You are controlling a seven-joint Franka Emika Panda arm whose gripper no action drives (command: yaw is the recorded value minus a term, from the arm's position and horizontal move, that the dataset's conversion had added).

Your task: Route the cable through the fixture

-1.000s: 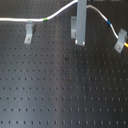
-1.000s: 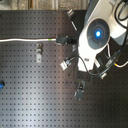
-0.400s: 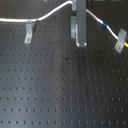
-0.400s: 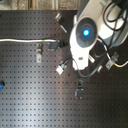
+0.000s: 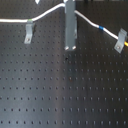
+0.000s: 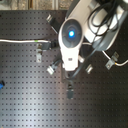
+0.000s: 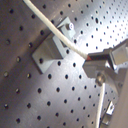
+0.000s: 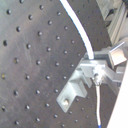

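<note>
Over the last second I've slid my gripper (image 5: pixel 69 47) toward the first exterior view's left, dragging the cable (image 5: pixel 50 13) with it — jaws clamped on the cord. It drapes from the left clip (image 5: pixel 29 34) to the right clip (image 5: pixel 120 41) — middle fixture seems unthreaded

white cable (image 5: pixel 50 13), black perforated board (image 5: pixel 60 95)

In the second exterior view, the cable (image 6: pixel 20 41) is hidden behind the robot arm (image 6: pixel 71 40) past the left clip (image 6: pixel 39 52), and the gripper's fingertips cannot be made out.
</note>
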